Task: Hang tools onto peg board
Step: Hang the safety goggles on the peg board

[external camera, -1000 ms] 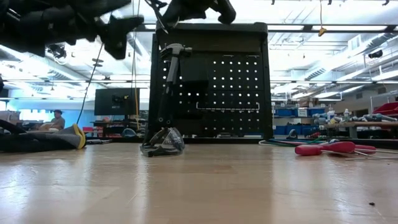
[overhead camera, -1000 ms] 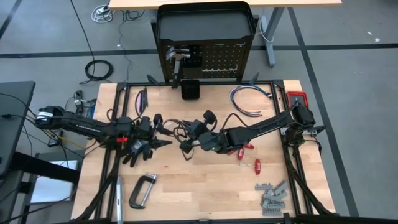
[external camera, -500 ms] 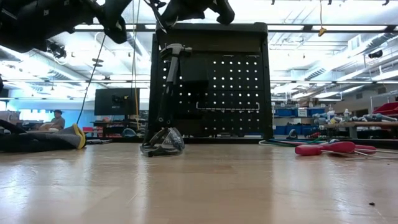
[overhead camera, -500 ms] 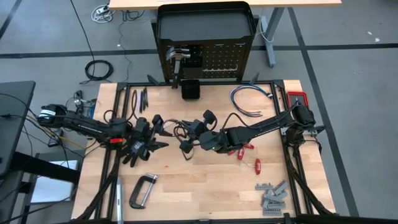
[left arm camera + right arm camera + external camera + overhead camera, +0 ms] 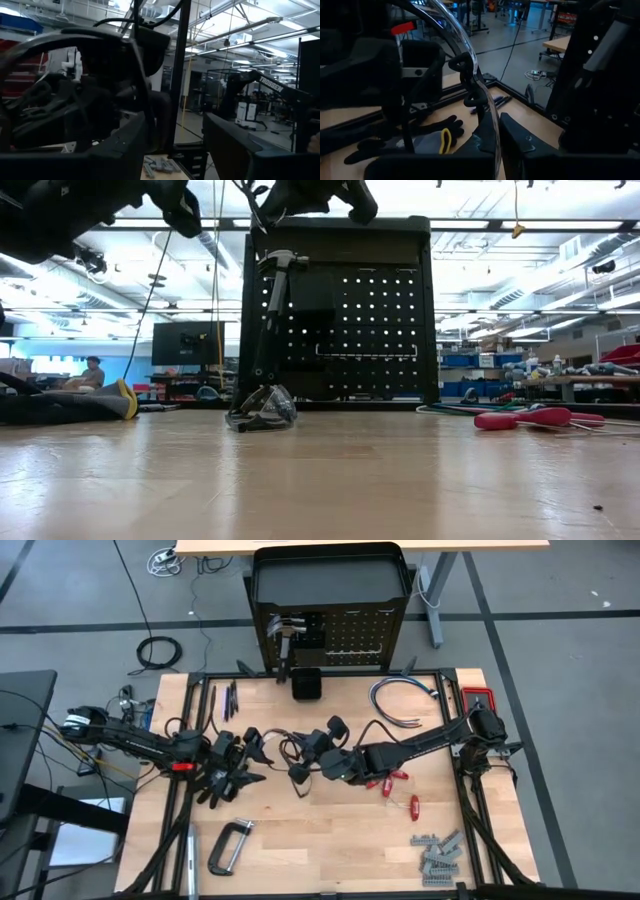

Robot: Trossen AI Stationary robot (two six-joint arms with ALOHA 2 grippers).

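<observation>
Going by the small black box (image 5: 306,684) at the back edge of the table (image 5: 330,840): far to its left and well toward the front, the left gripper (image 5: 250,752) hangs above the black glove (image 5: 222,780) with its fingers spread and nothing between them. A grey C-clamp (image 5: 229,846) lies further forward still, near the front-left corner. A few thin dark tools (image 5: 225,700) lie just left of the box. Right behind the box stands the peg board (image 5: 355,640), with a hammer (image 5: 284,640) already hanging on its left part, head up; same thing shows from the low view (image 5: 277,280). In front of the box, around mid-table, the right gripper (image 5: 298,762) is pinched on a thin dark cable, with the glasses lying on the wood below, close to the left gripper. Front-right of the box, red drivers (image 5: 390,782) lie beside the right arm, and the blue-white cables (image 5: 400,700) sit to the box's right. Grey metal pieces (image 5: 436,854) are way off at the front-right corner.
</observation>
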